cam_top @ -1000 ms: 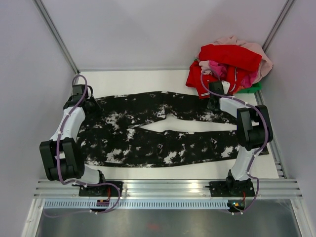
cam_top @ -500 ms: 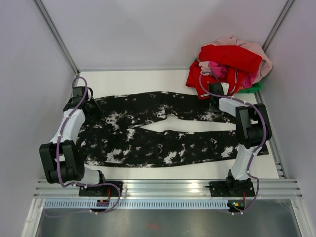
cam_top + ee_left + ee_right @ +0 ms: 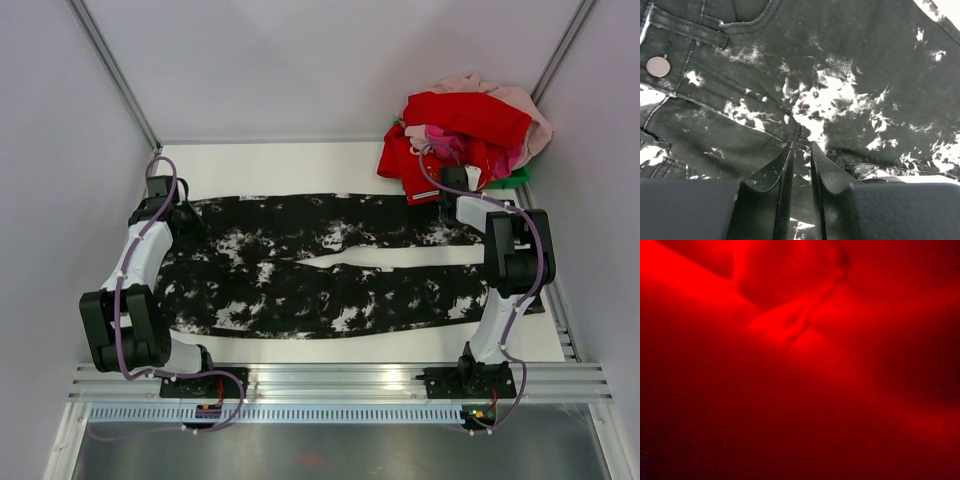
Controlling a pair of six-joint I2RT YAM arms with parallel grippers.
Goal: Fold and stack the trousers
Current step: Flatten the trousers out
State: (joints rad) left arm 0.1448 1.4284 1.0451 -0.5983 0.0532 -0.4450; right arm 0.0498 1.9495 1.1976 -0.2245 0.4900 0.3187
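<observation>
The black trousers (image 3: 320, 290) with white blotches lie flat on the table, waist to the left and both legs running right. My left gripper (image 3: 186, 215) is at the far waist corner. In the left wrist view its jaws (image 3: 801, 145) stand nearly together, hovering above the trousers' cloth (image 3: 830, 95) below the pocket and rivet. My right gripper (image 3: 448, 197) sits short of the hem on the far leg, which is stretched straight towards it. The right wrist view shows only red cloth (image 3: 790, 315) pressed against the lens, and its fingers are hidden.
A heap with a red garment (image 3: 465, 115) and pink clothes (image 3: 520, 110) fills the back right corner, touching my right wrist. Something green (image 3: 515, 180) peeks out beneath it. Grey walls close in the left, right and back sides.
My right gripper has moved right, pulling the far leg with it. That leg now lies straighter. The left arm has stayed put.
</observation>
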